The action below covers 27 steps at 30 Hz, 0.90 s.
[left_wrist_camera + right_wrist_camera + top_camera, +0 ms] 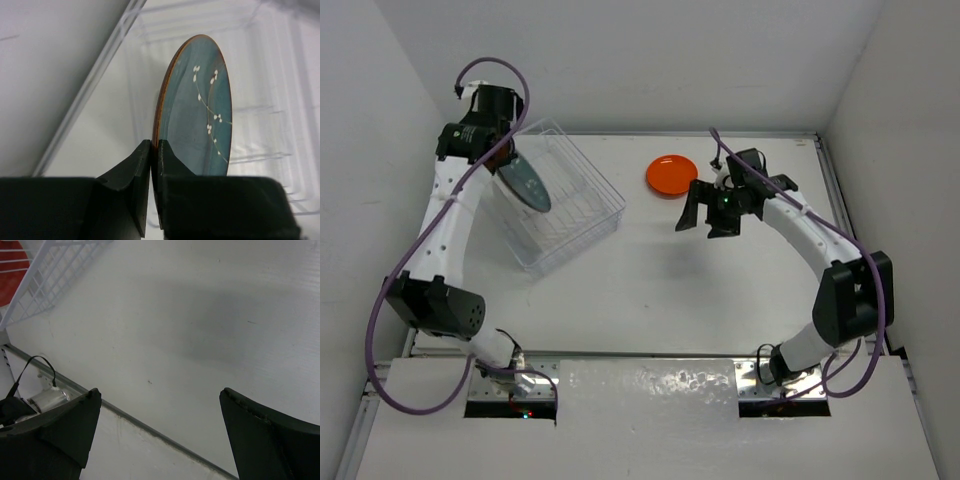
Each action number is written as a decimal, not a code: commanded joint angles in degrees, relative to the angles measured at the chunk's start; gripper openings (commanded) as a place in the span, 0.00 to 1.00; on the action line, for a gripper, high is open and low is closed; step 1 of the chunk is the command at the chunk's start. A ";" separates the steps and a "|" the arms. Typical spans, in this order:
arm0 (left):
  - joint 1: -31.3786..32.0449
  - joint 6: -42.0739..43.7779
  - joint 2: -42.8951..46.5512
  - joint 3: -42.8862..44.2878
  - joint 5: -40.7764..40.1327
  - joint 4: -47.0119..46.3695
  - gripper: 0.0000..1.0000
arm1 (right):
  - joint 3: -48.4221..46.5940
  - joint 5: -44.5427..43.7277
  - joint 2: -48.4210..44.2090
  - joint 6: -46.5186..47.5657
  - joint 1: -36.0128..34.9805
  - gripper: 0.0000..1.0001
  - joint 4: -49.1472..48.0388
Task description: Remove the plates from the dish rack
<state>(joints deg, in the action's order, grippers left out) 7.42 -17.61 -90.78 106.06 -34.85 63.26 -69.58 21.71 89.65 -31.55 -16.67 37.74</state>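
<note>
A dark teal plate (528,187) with a white sprig pattern stands on edge over the clear dish rack (582,215), and my left gripper (510,164) is shut on its rim. In the left wrist view the jaws (155,152) pinch the brown edge of the teal plate (200,115), with the rack's ribbed floor (270,125) behind it. An orange plate (671,175) lies flat on the table to the right of the rack. My right gripper (705,219) hangs open just below and to the right of the orange plate, with nothing between its fingers (65,425).
White walls close in on the table at the back and on both sides. The right wrist view shows bare tabletop, a grey seam (150,425) running across it, and a white wire grid (60,275) with something red behind it at the upper left.
</note>
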 commanded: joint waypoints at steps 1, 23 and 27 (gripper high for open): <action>0.14 -0.50 7.99 3.45 0.57 -14.75 0.00 | -3.54 1.23 0.61 -0.97 -0.30 0.99 -2.14; 0.14 -25.50 18.36 -28.23 54.14 -57.86 0.00 | -9.16 15.91 9.93 -18.98 -0.21 0.98 -39.23; 0.14 -31.24 18.36 -34.94 59.63 -67.73 0.00 | -10.31 11.44 11.34 -17.94 -0.21 0.95 -36.61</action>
<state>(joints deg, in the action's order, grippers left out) 7.51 -37.93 -76.12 72.47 14.24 18.39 -77.28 36.45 100.12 -49.56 -16.75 2.52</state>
